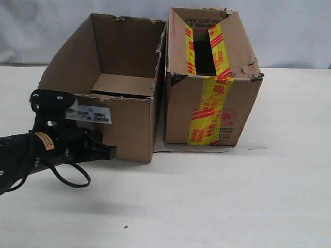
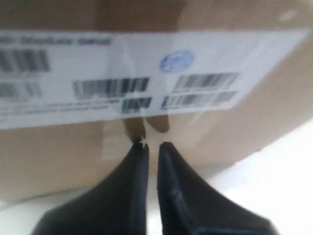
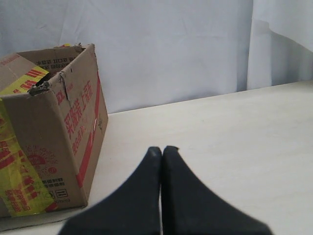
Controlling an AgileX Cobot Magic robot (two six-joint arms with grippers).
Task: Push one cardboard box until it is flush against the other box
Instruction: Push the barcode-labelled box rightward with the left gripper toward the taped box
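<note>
The plain cardboard box (image 1: 129, 124), open-topped with torn edges, stands left of centre; its white barcode label (image 1: 89, 114) faces my left arm. My left gripper (image 1: 111, 151) is shut and empty, its tips (image 2: 153, 145) pressed low on that labelled side (image 2: 205, 132), just under the label (image 2: 146, 73). The other box (image 1: 212, 103), with yellow tape and red print, stands just to the right. A narrow gap, wider at the bottom, separates the two. My right gripper (image 3: 163, 149) is shut and empty, hovering apart from the taped box (image 3: 49, 127); the exterior view does not show it.
Both boxes rest on a white table (image 1: 207, 196) in front of a pale cloth backdrop (image 1: 289, 31). A black cable loop (image 1: 72, 178) hangs under the left arm. Inside the plain box a folded flap (image 1: 121, 84) lies on the bottom.
</note>
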